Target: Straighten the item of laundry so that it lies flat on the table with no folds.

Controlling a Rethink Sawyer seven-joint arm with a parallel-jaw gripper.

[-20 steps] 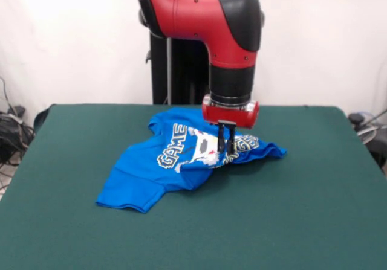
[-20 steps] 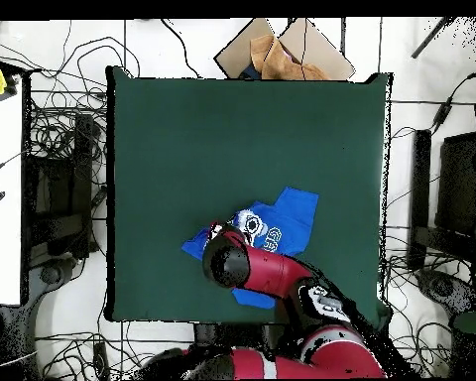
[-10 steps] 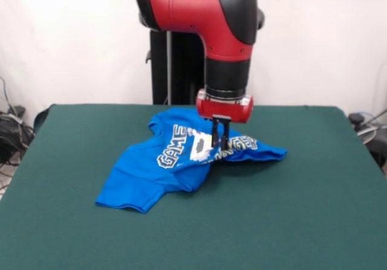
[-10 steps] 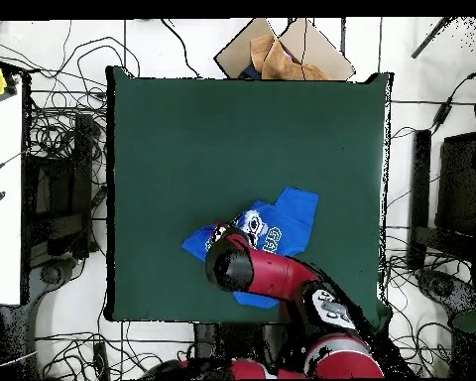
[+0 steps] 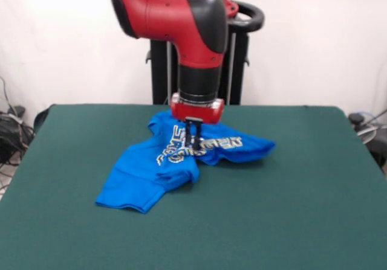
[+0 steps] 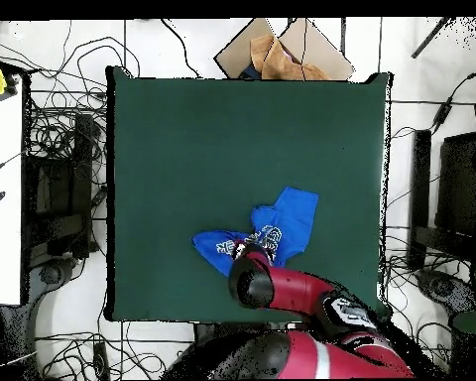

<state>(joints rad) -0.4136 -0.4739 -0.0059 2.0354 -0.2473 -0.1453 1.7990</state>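
Observation:
The bright blue T-shirt [image 5: 142, 173] lies crumpled on the dark green table [image 5: 302, 209], left of centre. Its white print is bunched into folds around the middle. One sleeve end reaches to the right [image 5: 251, 149] and the hem spreads toward the front left. My gripper [image 5: 193, 144] points straight down at the bunched middle of the shirt. Its black fingers [image 5: 188, 136] stand close together, pinched on the fabric by the white lettering. In the overhead view the shirt [image 6: 287, 218] shows beyond the red arm [image 6: 282, 290], which hides the gripper.
The black pedestal [image 5: 160, 70] stands behind the table's far edge. In the overhead view a cardboard box [image 6: 282, 50] lies beyond the table's top edge, a white bench [image 6: 2, 189] stands at the left, and cables cover the floor around the table [image 6: 182, 129].
The gripper has moved left in the front view, dragging the shirt's middle with it. The print has bunched up and the right sleeve end has slid left.

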